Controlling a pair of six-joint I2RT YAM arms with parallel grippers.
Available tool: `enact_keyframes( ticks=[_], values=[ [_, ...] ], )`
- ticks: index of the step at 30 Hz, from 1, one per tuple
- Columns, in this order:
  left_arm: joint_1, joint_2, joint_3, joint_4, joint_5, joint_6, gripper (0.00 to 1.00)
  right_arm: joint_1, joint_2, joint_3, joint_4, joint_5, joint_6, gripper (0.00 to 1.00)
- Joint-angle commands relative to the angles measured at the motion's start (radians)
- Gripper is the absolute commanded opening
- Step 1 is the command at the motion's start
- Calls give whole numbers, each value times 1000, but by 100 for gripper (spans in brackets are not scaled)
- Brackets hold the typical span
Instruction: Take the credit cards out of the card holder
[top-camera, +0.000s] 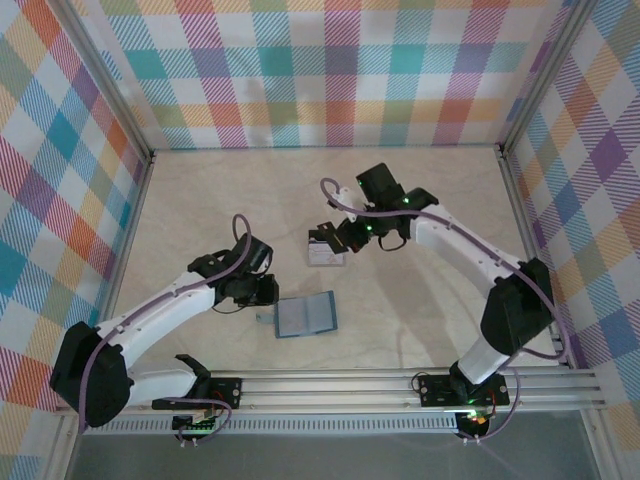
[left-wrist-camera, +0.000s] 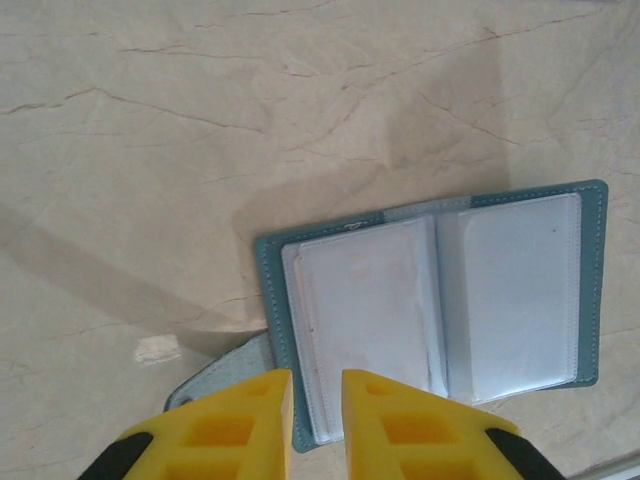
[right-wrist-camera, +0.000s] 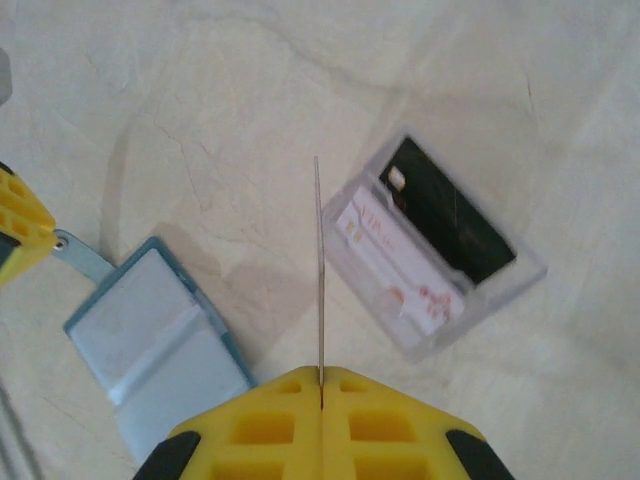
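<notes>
Your right gripper (right-wrist-camera: 321, 385) pinches one credit card (right-wrist-camera: 319, 270) beside the card holder (right-wrist-camera: 160, 320), others already in the clear tray (right-wrist-camera: 530, 268); left gripper (left-wrist-camera: 317, 400) slightly parted, empty; pockets look emptied.

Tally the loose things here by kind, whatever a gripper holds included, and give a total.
Teal-blue folding card holder: 1
Clear plastic rectangular box: 1
Thin credit cards: at least 2, a pale one in the box, one edge-on in the right gripper; the box's dark part is unclear
Total: at least 4
</notes>
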Motion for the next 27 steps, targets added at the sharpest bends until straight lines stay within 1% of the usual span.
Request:
enact_keyframes(
  ticks=[1,7,13,17,22,27],
  values=[
    [16,-34,-28,-20,-16,3,21,-25,92,115,-122,-53,-282,0],
    [22,-55,-46,-29,-45,-12,22,-42,279,382,-297,-32,-481,0],
    [25,-30,-42,-28,-64,-35,23,-46,433,585,-433,2,-601,0],
    [25,-20,-41,-29,-68,-46,23,-46,514,666,-470,38,-650,0],
    [25,-12,-31,-46,-66,-54,22,-46,590,749,-523,34,-687,0],
    [25,-7,-33,-49,-68,-56,22,-45,622,755,-531,52,-708,0]
  ],
)
